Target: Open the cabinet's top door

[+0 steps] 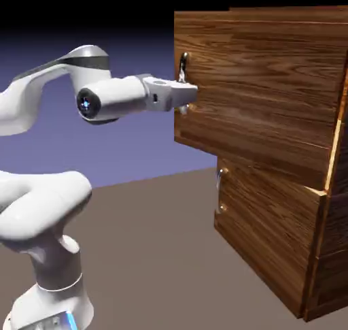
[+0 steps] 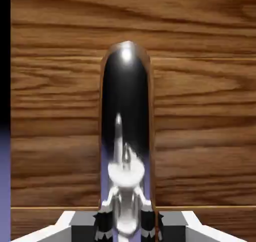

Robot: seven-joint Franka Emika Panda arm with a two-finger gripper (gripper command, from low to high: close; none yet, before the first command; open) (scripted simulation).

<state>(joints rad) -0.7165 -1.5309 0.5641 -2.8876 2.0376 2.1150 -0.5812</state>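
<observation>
The cabinet of dark wood grain fills the exterior view's right. Its top door carries a vertical silver handle at its left edge. That edge stands out a little further than the panel below it. My gripper reaches in level from the left and is shut on the handle's lower part. In the hand view the shiny handle rises up the middle between my gripper fingers, with the door's wood right behind it.
The lower door with its short silver handle sits under the top door. The grey floor stretches between the robot's base and the cabinet.
</observation>
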